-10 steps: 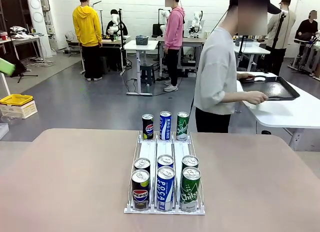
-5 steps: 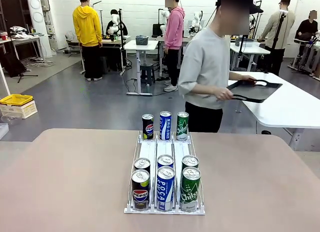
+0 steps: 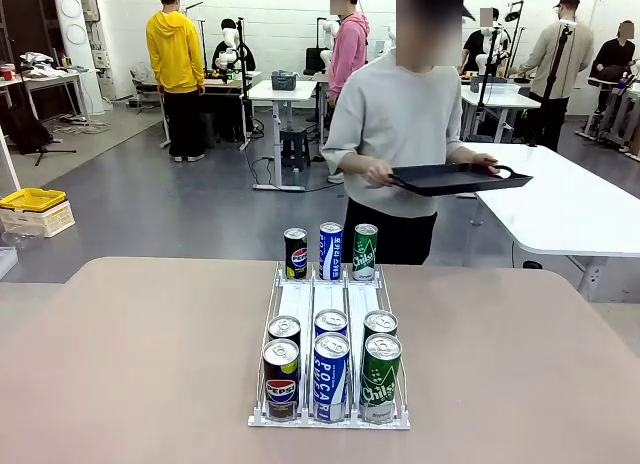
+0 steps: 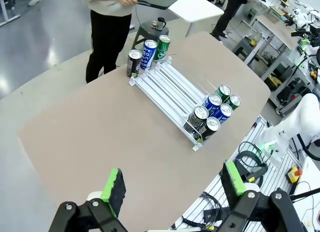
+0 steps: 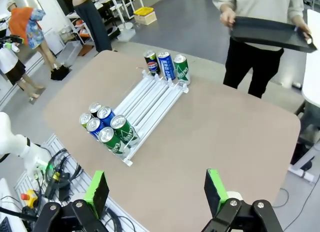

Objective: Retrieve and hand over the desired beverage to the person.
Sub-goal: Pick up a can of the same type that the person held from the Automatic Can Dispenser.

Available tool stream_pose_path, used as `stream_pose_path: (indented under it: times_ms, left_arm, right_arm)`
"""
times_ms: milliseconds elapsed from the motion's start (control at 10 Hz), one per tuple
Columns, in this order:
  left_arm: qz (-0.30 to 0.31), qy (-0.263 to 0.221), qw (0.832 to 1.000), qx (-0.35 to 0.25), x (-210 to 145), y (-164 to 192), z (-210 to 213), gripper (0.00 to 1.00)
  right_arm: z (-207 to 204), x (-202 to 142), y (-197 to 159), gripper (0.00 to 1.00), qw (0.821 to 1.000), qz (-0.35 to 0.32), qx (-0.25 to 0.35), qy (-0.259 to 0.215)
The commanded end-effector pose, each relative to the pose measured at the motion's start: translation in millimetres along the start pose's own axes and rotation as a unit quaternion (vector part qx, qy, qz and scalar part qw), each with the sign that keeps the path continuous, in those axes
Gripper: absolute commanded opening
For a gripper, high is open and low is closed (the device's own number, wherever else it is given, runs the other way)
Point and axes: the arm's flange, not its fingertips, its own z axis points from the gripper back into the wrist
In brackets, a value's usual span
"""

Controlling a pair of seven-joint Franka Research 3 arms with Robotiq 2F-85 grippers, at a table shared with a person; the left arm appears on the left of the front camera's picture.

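A white three-lane rack point(image 3: 297, 302) stands mid-table with black Pepsi cans point(image 3: 281, 379), blue Pocari cans point(image 3: 331, 376) and green cans point(image 3: 380, 377) at its near end. One can of each kind stands at the far end, such as the blue one point(image 3: 330, 250). The person point(image 3: 395, 114) in a grey sweatshirt stands behind the rack, holding a black tray point(image 3: 455, 177) in both hands. My left gripper point(image 4: 173, 184) hangs open high above the table, far from the rack point(image 4: 167, 84). My right gripper point(image 5: 156, 191) is likewise open, well above the rack point(image 5: 150, 99).
The brown table point(image 3: 140, 354) has wide free room on both sides of the rack. A white table point(image 3: 580, 209) stands behind at the right. Other people and work tables are farther back in the room.
The person lifted the black tray off the white table, turned and stepped left, and now faces my table behind the rack. The cans stayed put and my grippers moved and turned slightly.
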Motion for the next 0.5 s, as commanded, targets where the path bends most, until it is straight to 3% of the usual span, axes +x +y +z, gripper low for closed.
stream_pose_path:
  times_ms: [0, 400]
  left_arm:
    - [-0.01, -0.003, 1.0, -0.008, 0.6, 0.5, 0.1, 1.0]
    - [-0.01, -0.003, 1.0, -0.008, 0.6, 0.5, 0.1, 1.0]
  right_arm:
    - [-0.1, 0.2, -2.3, 1.0, 1.0, 0.001, 0.008, 0.0]
    - [-0.1, 0.2, -2.3, 1.0, 1.0, 0.001, 0.008, 0.0]
